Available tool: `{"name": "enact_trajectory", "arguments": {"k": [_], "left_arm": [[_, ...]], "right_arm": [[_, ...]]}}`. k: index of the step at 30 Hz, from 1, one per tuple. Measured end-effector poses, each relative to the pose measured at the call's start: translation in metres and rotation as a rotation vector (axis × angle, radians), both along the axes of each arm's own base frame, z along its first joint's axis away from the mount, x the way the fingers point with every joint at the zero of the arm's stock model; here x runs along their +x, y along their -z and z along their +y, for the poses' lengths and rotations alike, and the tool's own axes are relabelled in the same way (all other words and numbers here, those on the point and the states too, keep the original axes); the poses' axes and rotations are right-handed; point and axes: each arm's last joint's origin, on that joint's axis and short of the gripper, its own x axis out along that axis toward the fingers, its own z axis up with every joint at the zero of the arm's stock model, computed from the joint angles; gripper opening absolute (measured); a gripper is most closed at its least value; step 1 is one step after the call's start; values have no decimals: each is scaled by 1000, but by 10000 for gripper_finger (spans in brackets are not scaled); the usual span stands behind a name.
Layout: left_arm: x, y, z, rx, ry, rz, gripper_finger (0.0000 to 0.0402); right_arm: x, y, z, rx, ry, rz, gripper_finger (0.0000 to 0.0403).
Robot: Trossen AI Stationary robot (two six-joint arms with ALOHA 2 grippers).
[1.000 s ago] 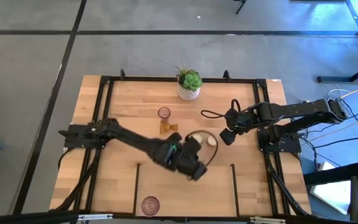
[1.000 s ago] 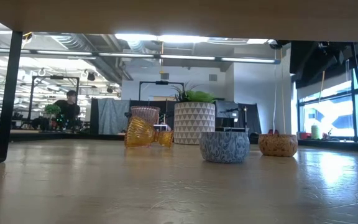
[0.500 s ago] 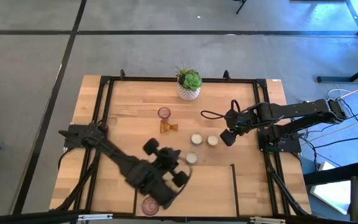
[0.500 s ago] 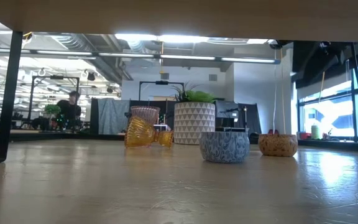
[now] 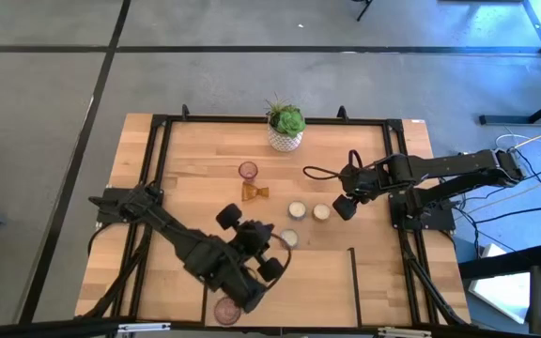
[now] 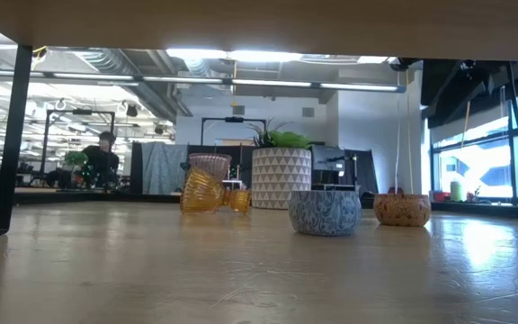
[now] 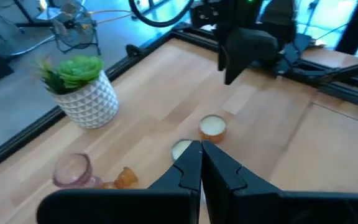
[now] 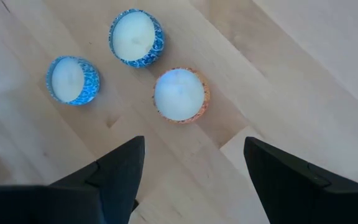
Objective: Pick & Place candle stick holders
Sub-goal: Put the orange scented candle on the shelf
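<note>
left wrist view: left fingers [image 7: 201, 155] pressed together, empty.

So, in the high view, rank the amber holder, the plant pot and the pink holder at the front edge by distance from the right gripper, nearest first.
From the right gripper, open near the table's right side:
1. Amber holder, mid-table, to its left.
2. Plant pot, at the back edge.
3. Pink holder, front edge, by the left gripper.
</note>
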Motion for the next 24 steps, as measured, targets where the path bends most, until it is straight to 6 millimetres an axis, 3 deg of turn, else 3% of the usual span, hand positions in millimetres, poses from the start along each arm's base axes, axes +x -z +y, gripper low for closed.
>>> {"name": "enact_trajectory", "arguments": {"k": [10, 13, 16, 19, 24], "left_arm": [[9, -2, 56, 101, -60, 134, 2], [16, 14, 77, 24, -10, 87, 2], [21, 30, 106, -80, 164, -58, 2], [9, 39, 146, -110, 231, -189, 2], [-26, 64, 203, -271, 426, -231, 2]], "right_arm": [[0, 0, -8, -45, -13, 8, 277], [0, 0, -11, -63, -14, 12, 277], [0, 0, -16, -86, -12, 15, 277], [-1, 0, -21, -112, -9, 20, 277], [1, -1, -29, -116, 18, -1, 277]]}}
